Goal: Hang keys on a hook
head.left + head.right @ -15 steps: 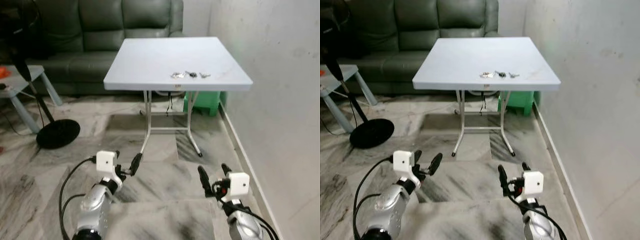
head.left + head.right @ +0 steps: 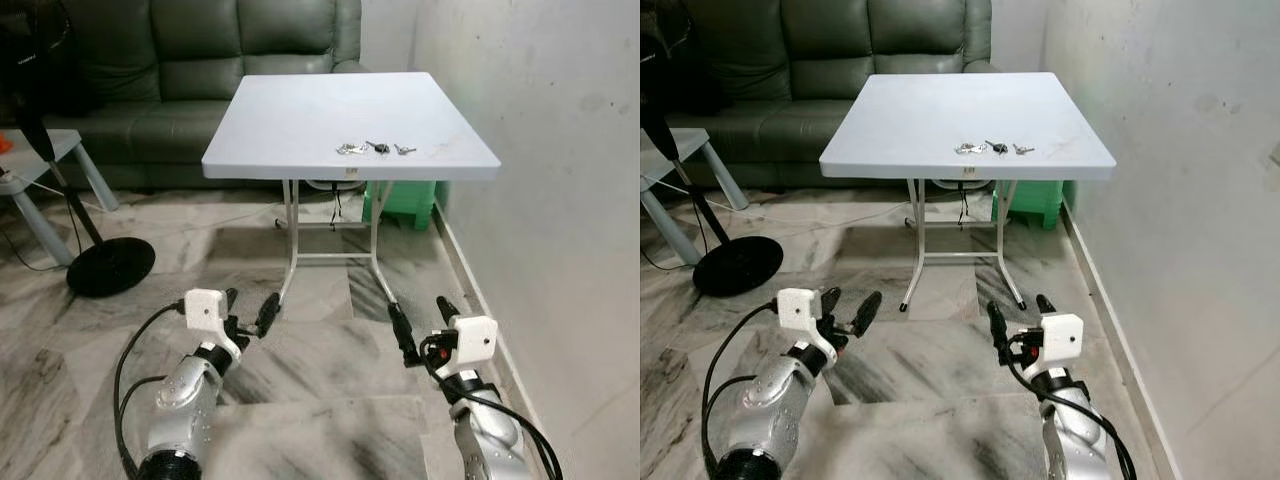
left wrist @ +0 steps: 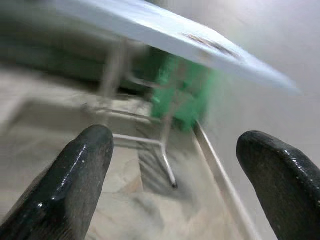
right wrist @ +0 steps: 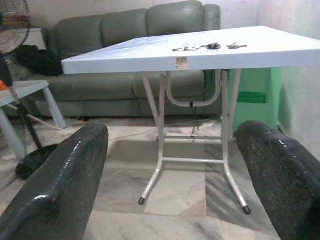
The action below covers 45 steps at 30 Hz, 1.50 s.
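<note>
Approach step, judged: nothing grasped yet.

Square white folding tabletop (image 2: 300, 120) ahead, beside pale wall.

Small bunch of metal keys (image 2: 375, 149) lies near its front edge.

Next: close in, reach over edge.

Left end effector (image 2: 248, 318) and right end effector (image 2: 422, 327) held at about tabletop height over marble floor, fingers apart, empty.

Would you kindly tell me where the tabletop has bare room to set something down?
The table is bare from the keys back to the sofa-side edge and across its left half. Only the front strip near the keys is occupied.
</note>
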### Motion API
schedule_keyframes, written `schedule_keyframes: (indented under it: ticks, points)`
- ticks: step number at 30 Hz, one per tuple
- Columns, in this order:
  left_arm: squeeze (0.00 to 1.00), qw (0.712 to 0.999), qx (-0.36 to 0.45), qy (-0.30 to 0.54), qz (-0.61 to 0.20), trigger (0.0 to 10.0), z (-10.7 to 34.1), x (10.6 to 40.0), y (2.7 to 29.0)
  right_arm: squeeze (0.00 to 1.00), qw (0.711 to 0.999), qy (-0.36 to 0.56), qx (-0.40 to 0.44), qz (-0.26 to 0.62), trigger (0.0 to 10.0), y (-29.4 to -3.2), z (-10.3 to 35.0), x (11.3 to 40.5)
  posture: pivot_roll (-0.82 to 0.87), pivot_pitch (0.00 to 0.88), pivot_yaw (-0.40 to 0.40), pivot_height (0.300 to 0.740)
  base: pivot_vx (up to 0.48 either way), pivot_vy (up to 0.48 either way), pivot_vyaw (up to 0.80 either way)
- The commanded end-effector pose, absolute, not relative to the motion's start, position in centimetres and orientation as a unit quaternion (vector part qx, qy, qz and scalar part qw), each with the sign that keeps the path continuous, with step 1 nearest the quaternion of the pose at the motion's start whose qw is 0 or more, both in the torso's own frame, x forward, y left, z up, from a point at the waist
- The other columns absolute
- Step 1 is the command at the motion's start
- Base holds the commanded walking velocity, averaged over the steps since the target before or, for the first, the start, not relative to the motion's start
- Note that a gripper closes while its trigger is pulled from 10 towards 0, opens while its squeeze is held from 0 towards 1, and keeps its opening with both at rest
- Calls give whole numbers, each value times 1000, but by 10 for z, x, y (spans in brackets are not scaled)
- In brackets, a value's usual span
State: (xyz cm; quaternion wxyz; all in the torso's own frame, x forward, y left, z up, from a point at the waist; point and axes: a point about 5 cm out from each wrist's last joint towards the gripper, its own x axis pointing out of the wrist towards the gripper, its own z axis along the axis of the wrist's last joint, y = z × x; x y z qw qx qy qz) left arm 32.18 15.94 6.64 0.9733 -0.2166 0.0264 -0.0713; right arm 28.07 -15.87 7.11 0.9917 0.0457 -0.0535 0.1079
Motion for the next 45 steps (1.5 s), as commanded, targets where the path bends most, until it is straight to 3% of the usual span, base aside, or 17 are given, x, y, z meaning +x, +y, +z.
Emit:
schedule_keyframes:
  ticks: [1, 4, 7, 9, 11, 14, 18, 26, 45]
  points:
    - [0, 962, -265, 58, -21, 10000, 59, 323, 163, 0, 992, -61, 54, 96, 10000, -161, 77, 284, -45, 0, 23, 740, 0, 0, 0]
    - [0, 933, -348, 87, 28, 10000, 49, 322, 162, 0, 992, -58, 58, 97, 10000, -157, 76, 283, -41, 0, 23, 740, 0, 0, 0]
    - [0, 930, -350, 108, 24, 10000, 45, 320, 154, 0, 991, -55, 62, 104, 10000, -150, 76, 282, -45, 0, 21, 740, 0, 0, 0]
    - [0, 980, -176, 71, -54, 10000, 58, 321, 144, 0, 990, -56, 59, 112, 10000, -147, 77, 281, -43, 0, 21, 740, 0, 0, 0]
    - [0, 991, -71, 59, -95, 10000, 63, 320, 134, 0, 990, -56, 55, 114, 10000, -147, 77, 282, -37, 0, 17, 740, 0, 0, 0]
    - [0, 988, -92, 77, -98, 10000, 65, 327, 120, 0, 991, -55, 56, 111, 10000, -147, 77, 284, -26, 0, 17, 740, 0, 0, 0]
    - [0, 987, -64, 39, -142, 10000, 87, 338, 103, 0, 990, -70, 54, 107, 10000, -147, 87, 289, -39, 0, 18, 740, 0, 0, 0]
    - [0, 988, -61, 33, -141, 10000, 87, 336, 117, 0, 992, -72, 54, 89, 10000, -155, 87, 286, -47, 0, 28, 740, 0, 0, 0]
    - [0, 984, -57, 45, -161, 10000, 77, 325, 109, 0, 991, -67, 45, 102, 10000, -155, 88, 284, -14, 0, -13, 740, 0, 0, 0]
